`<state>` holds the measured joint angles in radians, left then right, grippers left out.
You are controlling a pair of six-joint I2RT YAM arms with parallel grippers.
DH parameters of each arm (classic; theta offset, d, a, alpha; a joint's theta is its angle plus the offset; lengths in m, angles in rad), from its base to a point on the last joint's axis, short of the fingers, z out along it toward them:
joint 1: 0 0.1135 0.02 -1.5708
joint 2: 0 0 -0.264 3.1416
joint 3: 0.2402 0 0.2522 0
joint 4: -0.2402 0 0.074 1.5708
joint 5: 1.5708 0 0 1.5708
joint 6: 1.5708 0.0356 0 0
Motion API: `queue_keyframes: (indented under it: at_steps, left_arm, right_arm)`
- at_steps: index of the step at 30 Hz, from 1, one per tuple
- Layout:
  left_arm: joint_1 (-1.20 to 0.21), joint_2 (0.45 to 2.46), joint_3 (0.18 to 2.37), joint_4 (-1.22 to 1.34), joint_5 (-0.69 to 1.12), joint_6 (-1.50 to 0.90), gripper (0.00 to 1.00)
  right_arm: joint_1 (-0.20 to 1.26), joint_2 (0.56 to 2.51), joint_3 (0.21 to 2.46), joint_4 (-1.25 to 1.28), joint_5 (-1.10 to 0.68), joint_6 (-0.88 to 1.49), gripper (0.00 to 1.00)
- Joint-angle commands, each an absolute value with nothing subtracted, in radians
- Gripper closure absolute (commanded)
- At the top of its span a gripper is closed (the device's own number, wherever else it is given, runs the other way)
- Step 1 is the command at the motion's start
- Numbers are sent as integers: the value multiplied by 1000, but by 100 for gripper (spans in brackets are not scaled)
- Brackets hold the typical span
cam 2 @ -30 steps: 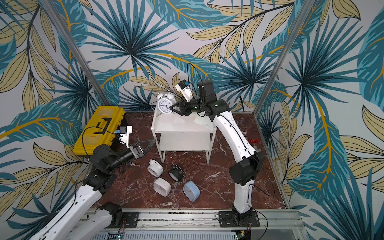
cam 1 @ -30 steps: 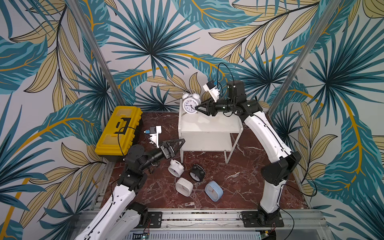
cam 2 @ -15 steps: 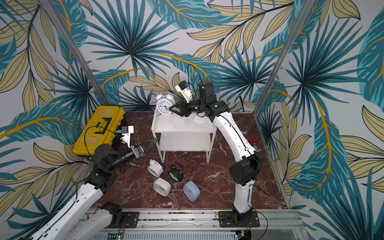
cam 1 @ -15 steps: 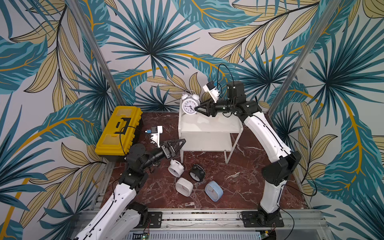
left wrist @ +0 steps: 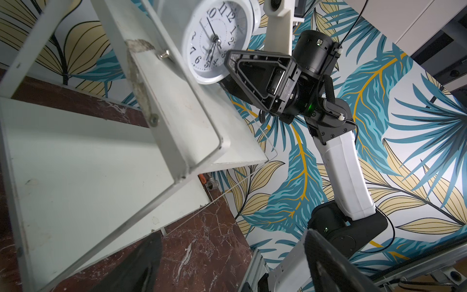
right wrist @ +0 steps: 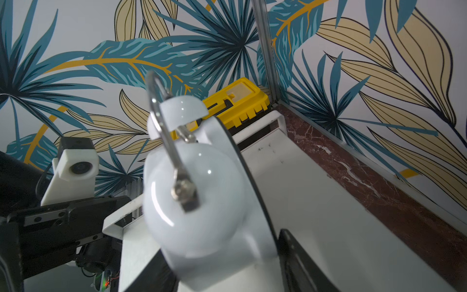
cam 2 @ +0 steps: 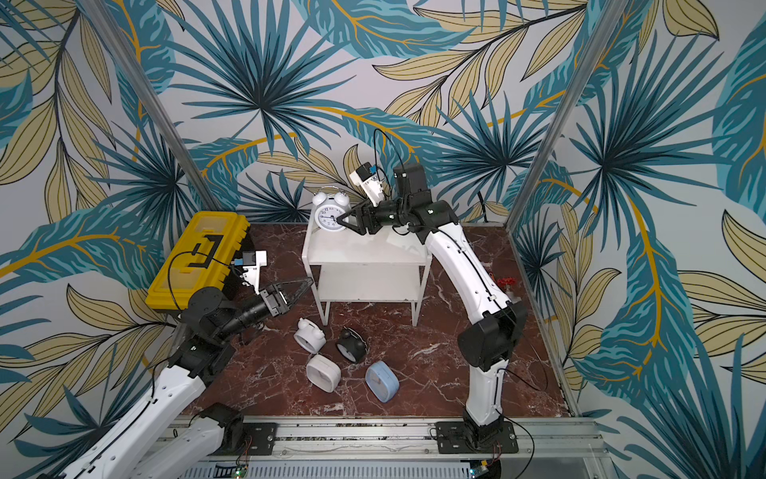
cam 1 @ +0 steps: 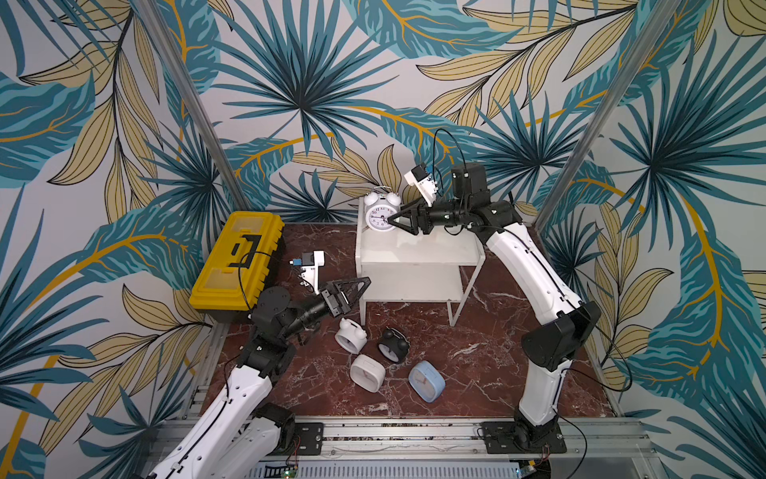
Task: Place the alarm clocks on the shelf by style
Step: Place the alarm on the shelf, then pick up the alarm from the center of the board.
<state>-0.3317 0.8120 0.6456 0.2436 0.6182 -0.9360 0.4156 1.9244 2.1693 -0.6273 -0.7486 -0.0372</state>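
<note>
My right gripper (cam 1: 394,218) flanks the upright white twin-bell clock (cam 1: 378,214), just frame-right of it atop the shelf (cam 1: 418,249); pinching or loose, I cannot tell

twin-bell clock (right wrist: 202,202): glossy white shell, bright metal handle (right wrist: 168,149). shelf (cam 1: 418,253): matt white boards. tabletop (cam 1: 489,365): polished red marble pattern.

A yellow toolbox (cam 1: 238,265) is lying shut on a red marble top (cam 1: 493,365). Leaf wallpaper (cam 1: 315,74) is covering the walls behind and beside the toolbox. A metal post (cam 1: 199,116) is rising just behind it. A rail (cam 1: 414,429) is running along the front. Well apart from the toolbox, by the opposite wall, a small red thing (cam 2: 506,283) is lying, too small to identify.
</note>
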Motion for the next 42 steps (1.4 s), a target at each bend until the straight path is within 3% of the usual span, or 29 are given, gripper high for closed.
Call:
queue_keyframes:
  at_steps: [1,10,19,22,26,31,36,42]
  left_arm:
    - [-325,805,632,276,633,-940,9]
    - [-325,798,621,233,615,-924,7]
    - [-325,750,624,115,538,-867,4]
    - [-324,706,630,-7,403,-838,4]
    - [-324,661,633,-177,237,-833,2]
    - [-324,638,643,-358,79,-866,4]
    - [-322,617,638,-533,-132,-953,5]
    - [-323,627,620,-572,-152,-997,8]
  right_arm:
    - [417,1905,2179,-646,-737,-32,38]
    - [416,1827,2108,-640,-694,-32,33]
    - [449,1587,1931,-652,-504,0,26]
    - [525,1461,1781,-672,-356,3,28]
    - [742,1275,1469,-606,-83,31,30]
    - [936,1158,1135,-415,83,273,34]
    - [1049,1217,942,-137,175,396,38]
    - [1072,1432,969,78,126,380,49]
